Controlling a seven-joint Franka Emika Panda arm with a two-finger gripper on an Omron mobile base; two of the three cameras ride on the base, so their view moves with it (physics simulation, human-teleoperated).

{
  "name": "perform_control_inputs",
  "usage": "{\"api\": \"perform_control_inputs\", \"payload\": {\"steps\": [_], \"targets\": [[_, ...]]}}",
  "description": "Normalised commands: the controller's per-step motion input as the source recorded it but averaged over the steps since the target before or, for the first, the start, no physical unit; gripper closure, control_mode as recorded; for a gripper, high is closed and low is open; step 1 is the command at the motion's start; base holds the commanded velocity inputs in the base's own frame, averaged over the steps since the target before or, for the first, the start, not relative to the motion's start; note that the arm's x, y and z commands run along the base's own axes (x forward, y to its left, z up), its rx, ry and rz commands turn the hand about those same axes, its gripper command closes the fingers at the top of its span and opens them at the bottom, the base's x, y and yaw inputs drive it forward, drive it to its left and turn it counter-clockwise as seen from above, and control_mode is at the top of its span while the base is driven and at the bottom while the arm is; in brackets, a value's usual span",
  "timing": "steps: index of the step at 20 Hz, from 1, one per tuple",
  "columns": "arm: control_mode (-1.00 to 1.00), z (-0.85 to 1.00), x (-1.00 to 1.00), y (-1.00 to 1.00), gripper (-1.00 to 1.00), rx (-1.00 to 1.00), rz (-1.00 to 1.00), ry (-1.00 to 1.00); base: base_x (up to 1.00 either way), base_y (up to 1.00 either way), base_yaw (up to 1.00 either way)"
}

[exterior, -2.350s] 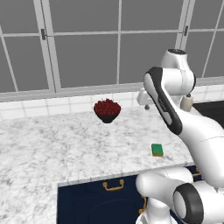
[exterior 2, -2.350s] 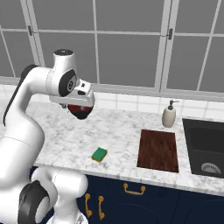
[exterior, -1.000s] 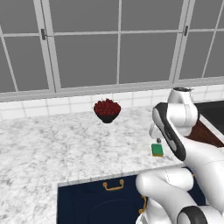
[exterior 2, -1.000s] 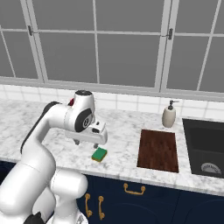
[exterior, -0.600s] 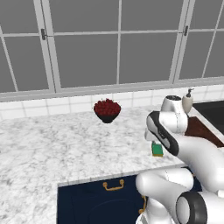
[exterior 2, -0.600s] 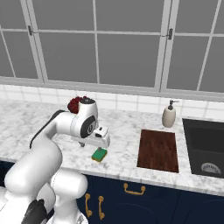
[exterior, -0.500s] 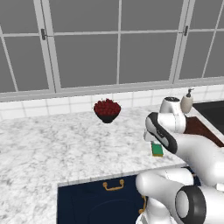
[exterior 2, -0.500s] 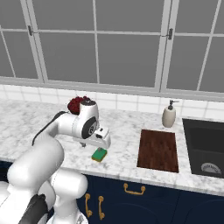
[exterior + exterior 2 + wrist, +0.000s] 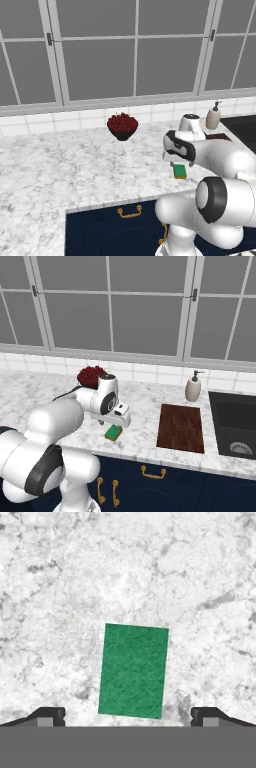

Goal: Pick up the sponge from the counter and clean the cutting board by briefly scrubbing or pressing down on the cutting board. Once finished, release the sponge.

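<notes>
Right now your pincer (image 9: 128,716) hangs just above the sponge (image 9: 133,670), spread wide with nothing held; in the hand view its two dark fingertips (image 9: 48,716) stand either side of the green rectangle, apart from it. You see the sponge (image 9: 113,432) lying flat on the marbled desk (image 9: 40,393), green face up with a yellow edge showing, close to the front edge of the desk. From the right base view, your arm bends low over it, the white hand directly above the sponge. To the sponge's right, well apart, lies the dark reddish-brown cutting board (image 9: 181,427), flat on the desk beside the black sink (image 9: 235,423). A soap dispenser (image 9: 193,387) stands behind the board near the tiled wall. A dark bowl of red fruit (image 9: 122,126) sits farther back on the desk (image 9: 60,170), behind your arm
</notes>
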Motion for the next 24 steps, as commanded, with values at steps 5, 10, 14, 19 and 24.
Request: {"api": "perform_control_inputs", "payload": {"steps": [5,10,14,19,24], "targets": [[-1.00,-0.32,0.03,-0.03,-1.00,0.00,0.00,0.02,0.00,0.00,0.00],[-1.00,-0.27,0.07,-0.03,-1.00,0.00,0.00,0.01,0.00,0.00,0.00],[-1.00,-0.25,0.04,0.00,-1.00,0.00,0.00,0.00,0.00,0.00,0.00],[-1.00,-0.27,0.04,0.00,-1.00,0.00,0.00,0.00,0.00,0.00,0.00],[-1.00,-0.13,0.00,0.00,1.00,0.00,0.00,0.00,0.00,0.00,0.00]]}}
